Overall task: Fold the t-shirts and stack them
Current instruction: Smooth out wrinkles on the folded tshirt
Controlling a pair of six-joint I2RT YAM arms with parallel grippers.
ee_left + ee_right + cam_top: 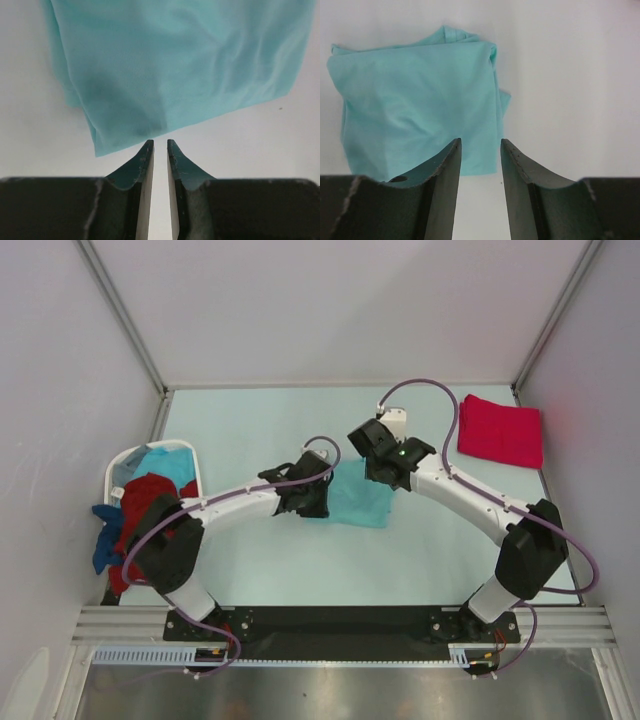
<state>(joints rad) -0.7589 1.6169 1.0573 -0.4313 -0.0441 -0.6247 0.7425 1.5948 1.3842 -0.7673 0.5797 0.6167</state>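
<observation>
A light teal t-shirt [360,502] lies folded into a rough square at the middle of the table. In the left wrist view the teal t-shirt [175,65] fills the upper part, its near edge just beyond my left gripper [160,142], whose jaws stand a narrow gap apart with nothing between them. My right gripper [480,141] hangs open above the right side of the teal t-shirt [420,100], holding nothing. From above, the left gripper [320,500] is at the shirt's left edge and the right gripper [385,478] at its far right edge. A pinkish-red t-shirt [500,430] lies folded at the far right.
A white laundry basket [120,472] stands at the left edge. A dark red shirt [140,502] and a light blue shirt [165,465] lie in it, and a blue shirt [105,540] hangs over its side. Walls close in the table on three sides.
</observation>
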